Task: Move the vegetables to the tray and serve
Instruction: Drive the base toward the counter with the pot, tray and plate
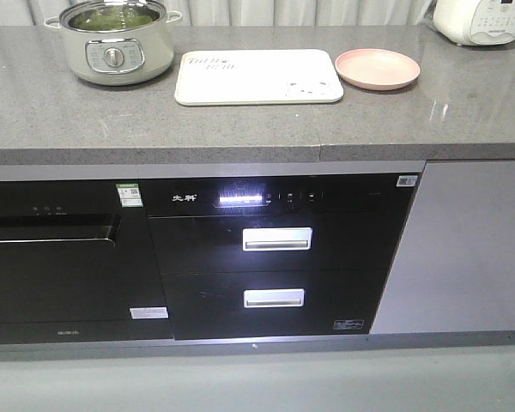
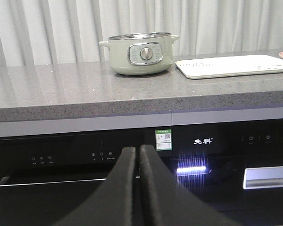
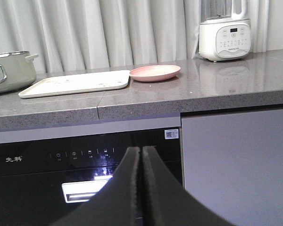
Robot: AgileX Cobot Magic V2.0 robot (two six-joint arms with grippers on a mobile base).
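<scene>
Low before the surface point(image 1: 240, 129), left pincer point(image 2: 136, 155) and right pincer point(image 3: 141, 153) are pressed closed, empty; vegetables point(image 1: 112, 17) sit in the far-left pot point(image 1: 112, 56), so raise left, spread wide, carry rightward onto the tray point(image 1: 257, 81).

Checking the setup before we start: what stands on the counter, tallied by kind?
pot: 1
tray: 1
plate: 1
white appliance: 1
Total: 4
</scene>
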